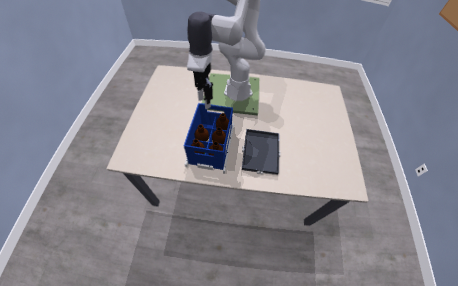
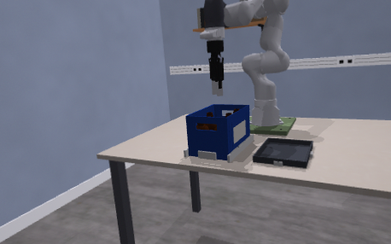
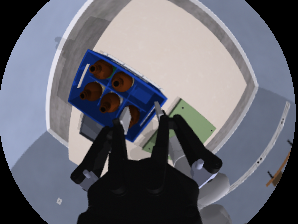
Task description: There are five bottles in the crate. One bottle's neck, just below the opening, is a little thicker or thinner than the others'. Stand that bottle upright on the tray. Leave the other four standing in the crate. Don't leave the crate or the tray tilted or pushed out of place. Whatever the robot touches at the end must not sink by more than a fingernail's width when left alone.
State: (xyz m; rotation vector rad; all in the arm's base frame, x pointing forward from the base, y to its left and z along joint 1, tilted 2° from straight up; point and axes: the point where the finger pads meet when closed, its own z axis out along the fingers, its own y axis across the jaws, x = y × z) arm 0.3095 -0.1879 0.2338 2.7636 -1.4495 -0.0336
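A blue crate [image 1: 201,157] [image 2: 211,142] [image 3: 75,91] stands on the table and holds several brown bottles upright, such as one at the back right [image 1: 222,121] and one in the middle left [image 1: 201,132] [image 3: 109,102]. I cannot tell their neck widths apart. The dark tray [image 1: 261,150] [image 2: 283,152] lies empty just right of the crate. My gripper [image 1: 207,102] [image 2: 218,90] [image 3: 142,109] is partly open and empty. It hangs well above the crate's back left corner, fingers pointing down.
The arm's base stands on a green plate [image 1: 245,97] [image 2: 283,125] behind the crate and tray. The table [image 1: 305,150] [image 2: 363,145] reaches far to the right of the tray. Grey floor and blue walls surround it.
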